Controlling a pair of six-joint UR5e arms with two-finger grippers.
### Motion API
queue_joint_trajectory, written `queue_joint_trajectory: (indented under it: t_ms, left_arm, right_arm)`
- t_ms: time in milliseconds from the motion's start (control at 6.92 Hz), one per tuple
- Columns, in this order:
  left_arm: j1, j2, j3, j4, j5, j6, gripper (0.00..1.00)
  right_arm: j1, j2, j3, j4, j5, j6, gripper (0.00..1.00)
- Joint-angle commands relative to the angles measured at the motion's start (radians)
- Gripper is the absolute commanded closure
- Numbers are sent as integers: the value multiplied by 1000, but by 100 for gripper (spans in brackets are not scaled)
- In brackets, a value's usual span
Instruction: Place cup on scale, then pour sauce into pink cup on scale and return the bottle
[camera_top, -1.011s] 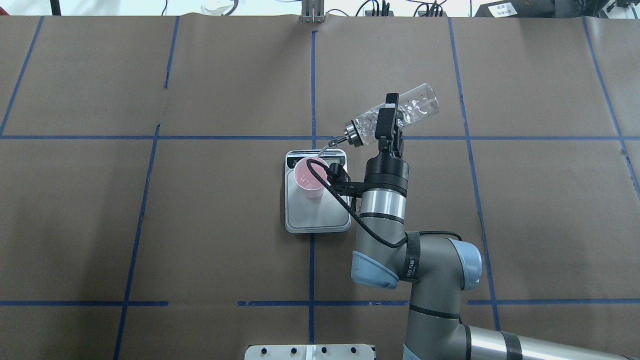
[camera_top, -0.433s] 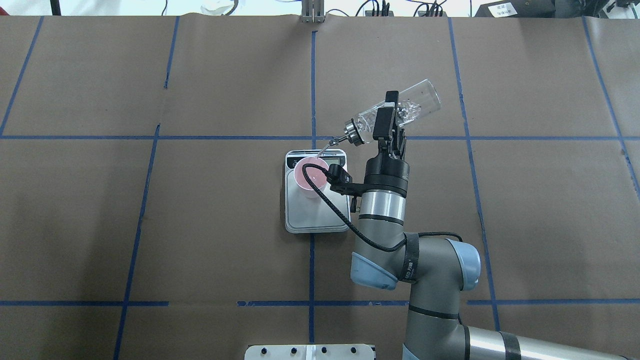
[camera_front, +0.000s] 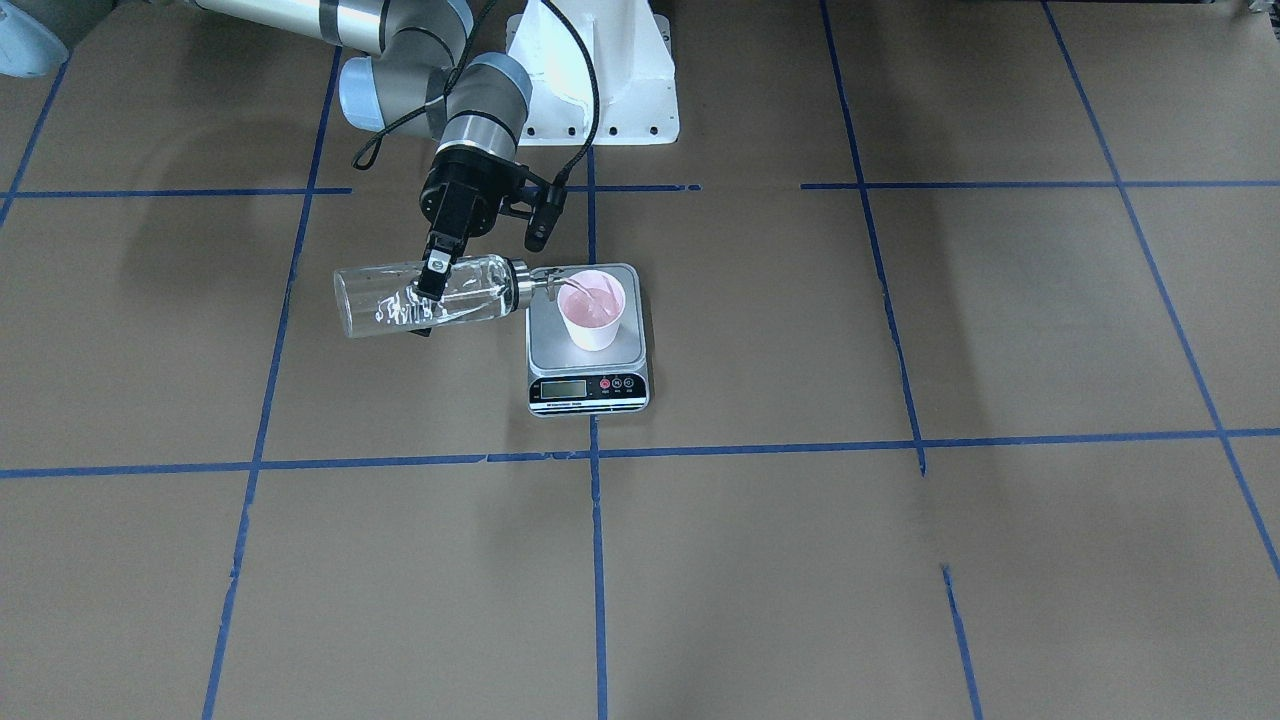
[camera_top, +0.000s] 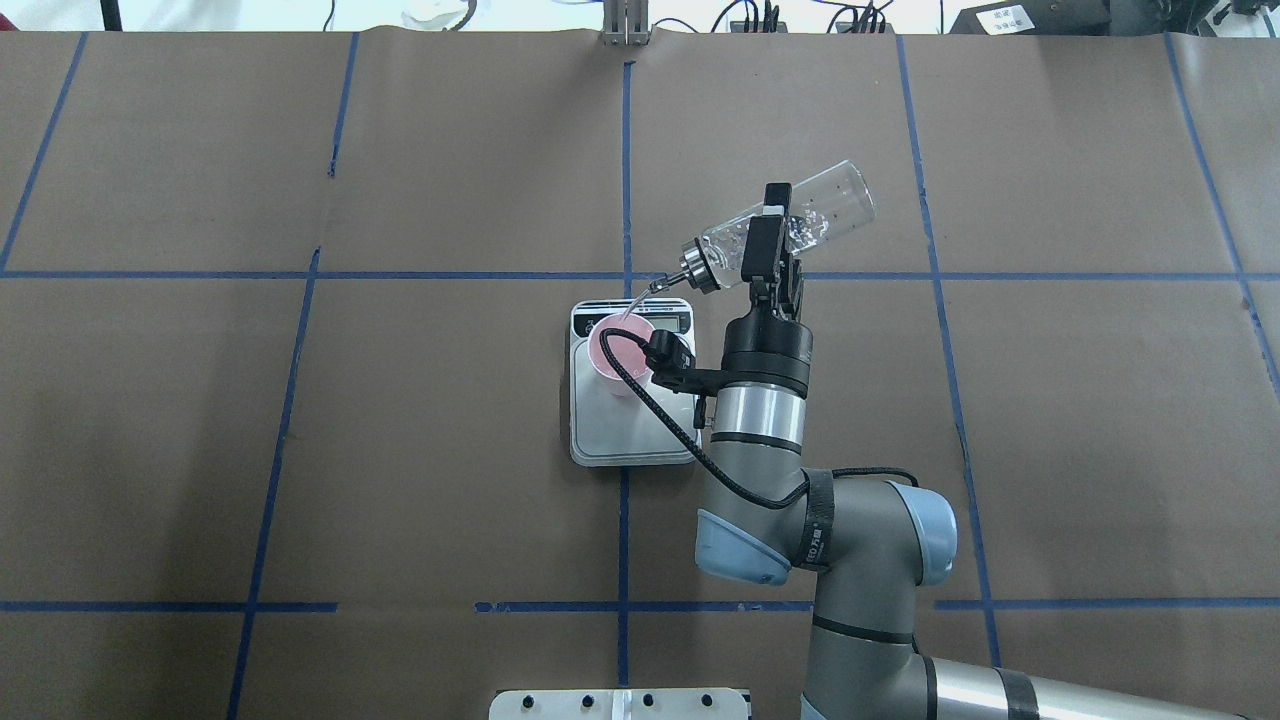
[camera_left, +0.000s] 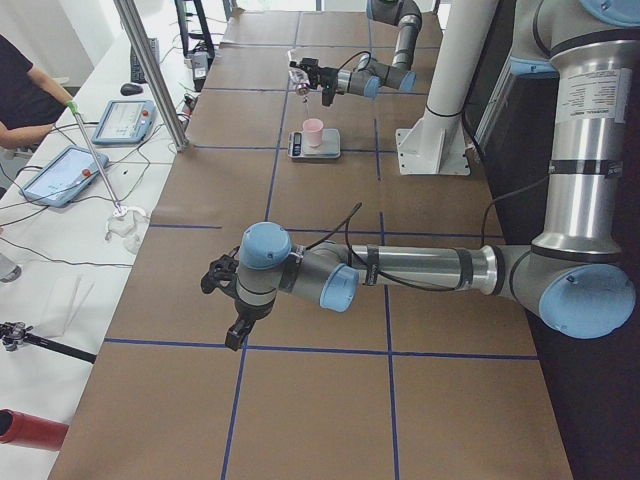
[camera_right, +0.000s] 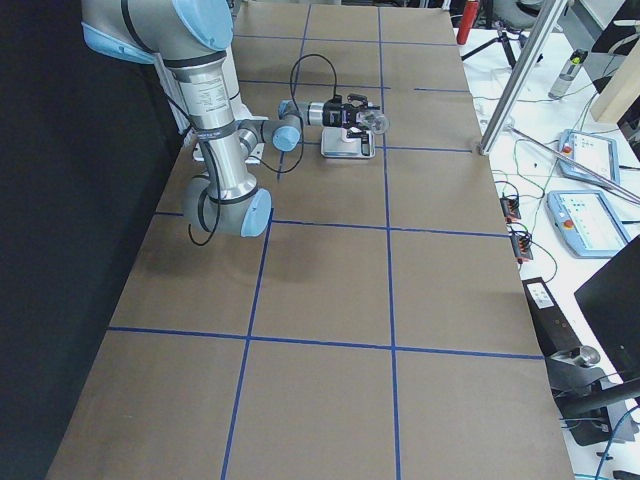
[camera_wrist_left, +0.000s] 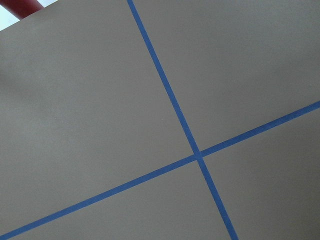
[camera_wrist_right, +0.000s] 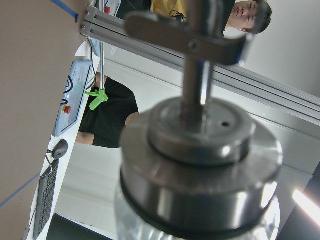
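Brown-papered table (camera_top: 300, 450), blue tape lines. My left gripper (camera_left: 225, 290) hangs over it; open or closed, I cannot tell. At frame centre the cup (camera_top: 606, 356) stands on the scale (camera_top: 630, 435). To the right, my right gripper (camera_top: 770, 226) clamps the tilted bottle (camera_top: 835, 203), spout above the cup's rim.

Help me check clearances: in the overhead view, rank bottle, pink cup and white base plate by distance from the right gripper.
From the right gripper:
1. bottle, held between its fingers.
2. cup, on the scale to its left.
3. white base plate, at the view's bottom edge.
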Motion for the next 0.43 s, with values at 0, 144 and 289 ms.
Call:
queue_joint_trajectory:
  t_ms: [0, 144, 289]
  left_arm:
    - [0, -2, -4, 0, -1, -2, 0]
    - [0, -3, -4, 0, 1, -2, 0]
    - [0, -11, -4, 2, 1, -2, 0]
  right_arm:
    - [-4, 0, -8, 79, 17, 6, 100]
    - [-4, -1, -6, 102, 43, 8, 100]
    - [-4, -3, -8, 125, 60, 53, 100]
